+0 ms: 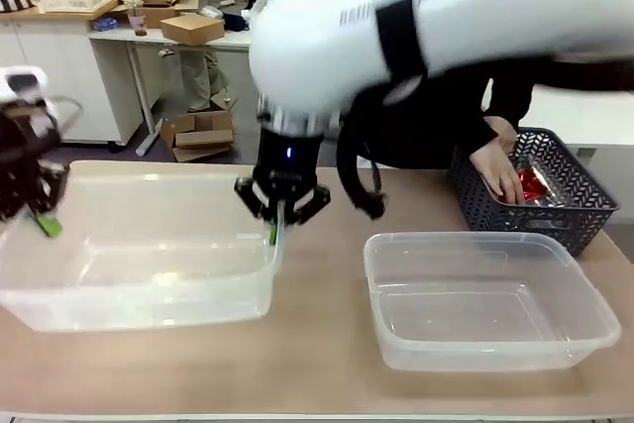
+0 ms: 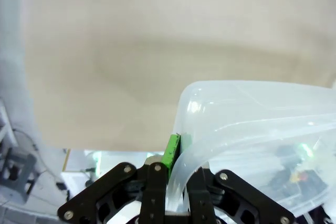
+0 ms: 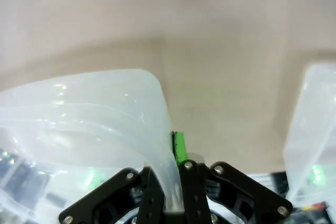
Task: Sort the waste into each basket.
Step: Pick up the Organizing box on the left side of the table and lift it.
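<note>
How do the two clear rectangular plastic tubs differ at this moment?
The left tub is clamped at both end rims by the left gripper and right gripper; the right tub is untouched. The right tub sits beside the dark lattice basket, the left tub apart. Both: colourless, round-cornered.

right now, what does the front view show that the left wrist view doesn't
Front view adds: the right gripper shut on the right rim of the left tub, a second clear tub, and a person's hand in the dark lattice basket by something red. Left wrist view adds: a close look at its green pad against the tub's rounded corner. Shared: the left gripper shut on that tub's rim, and the tan table.
</note>
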You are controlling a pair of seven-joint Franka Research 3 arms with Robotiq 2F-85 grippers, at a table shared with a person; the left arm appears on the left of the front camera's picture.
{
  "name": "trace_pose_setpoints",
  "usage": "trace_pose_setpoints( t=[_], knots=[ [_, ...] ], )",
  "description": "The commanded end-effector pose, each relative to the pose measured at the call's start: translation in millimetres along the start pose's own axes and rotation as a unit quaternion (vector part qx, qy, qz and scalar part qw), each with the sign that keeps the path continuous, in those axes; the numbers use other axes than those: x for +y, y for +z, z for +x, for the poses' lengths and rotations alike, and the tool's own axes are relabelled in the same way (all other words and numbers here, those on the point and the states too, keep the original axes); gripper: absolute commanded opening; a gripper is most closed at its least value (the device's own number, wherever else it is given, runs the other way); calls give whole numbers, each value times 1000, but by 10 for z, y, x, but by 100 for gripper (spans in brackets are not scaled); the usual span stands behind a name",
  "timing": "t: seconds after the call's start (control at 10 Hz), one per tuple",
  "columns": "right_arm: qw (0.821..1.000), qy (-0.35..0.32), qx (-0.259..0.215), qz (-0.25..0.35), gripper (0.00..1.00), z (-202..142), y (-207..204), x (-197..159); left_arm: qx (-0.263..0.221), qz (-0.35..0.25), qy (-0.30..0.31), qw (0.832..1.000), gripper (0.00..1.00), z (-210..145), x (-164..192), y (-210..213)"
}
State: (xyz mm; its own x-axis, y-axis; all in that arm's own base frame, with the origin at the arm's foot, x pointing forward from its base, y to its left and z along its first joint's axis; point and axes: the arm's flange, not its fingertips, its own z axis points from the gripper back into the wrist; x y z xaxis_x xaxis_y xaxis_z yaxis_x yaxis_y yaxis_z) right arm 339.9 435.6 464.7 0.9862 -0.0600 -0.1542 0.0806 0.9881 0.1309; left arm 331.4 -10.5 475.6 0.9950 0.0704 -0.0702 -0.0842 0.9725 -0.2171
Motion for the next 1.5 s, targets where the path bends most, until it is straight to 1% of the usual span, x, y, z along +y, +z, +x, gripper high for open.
trace_pose_setpoints(
  t=[0.0, 0.1, 0.2, 0.3, 0.6, 0.7, 0.8, 0.9, 1.0, 1.1, 1.2, 1.3, 1.4],
  knots=[
    [998, -31, 28, -36, 0, -36, 557, -422, -20, 4, 9, 1000, 0, 217, -77, 720],
    [999, -30, 25, -35, 0, -29, 783, -453, -14, 2, 3, 1000, 0, 274, -198, 947],
    [999, -38, 1, -28, 0, 13, 827, -462, 13, -22, -5, 1000, 0, 259, -228, 1054],
    [1000, -13, 3, 8, 0, -155, 714, -152, -12, -6, -21, 1000, 0, 2, -364, 691],
    [1000, -13, 3, 8, 0, -155, 714, -152, -12, -6, -21, 1000, 0, 2, -364, 691],
    [1000, -10, 5, 5, 3, -169, 800, -140, 6, -5, -27, 1000, 5, 66, -434, 730],
    [999, -28, -12, 22, 3, -99, 919, -437, 6, -63, -55, 996, 5, 173, -452, 691],
    [997, -71, -40, 13, 3, 65, 1085, -735, -6, -74, -70, 995, 5, 373, -642, 672],
    [996, -84, -39, -7, 3, 195, 1157, -944, -6, -69, -82, 994, 5, 565, -860, 612],
    [995, -87, -30, -28, 3, 297, 1164, -1119, 2, -79, -84, 993, 5, 762, -1075, 538],
    [993, -107, -26, -51, 3, 387, 1109, -1286, 23, -82, -90, 992, 5, 951, -1276, 468],
    [990, -127, -17, -65, 3, 467, 996, -1457, 61, -88, -104, 989, 5, 1129, -1492, 376],
    [988, -141, -24, -56, 3, 497, 911, -1594, 96, -81, -115, 985, 5, 1219, -1628, 278]
  ],
)
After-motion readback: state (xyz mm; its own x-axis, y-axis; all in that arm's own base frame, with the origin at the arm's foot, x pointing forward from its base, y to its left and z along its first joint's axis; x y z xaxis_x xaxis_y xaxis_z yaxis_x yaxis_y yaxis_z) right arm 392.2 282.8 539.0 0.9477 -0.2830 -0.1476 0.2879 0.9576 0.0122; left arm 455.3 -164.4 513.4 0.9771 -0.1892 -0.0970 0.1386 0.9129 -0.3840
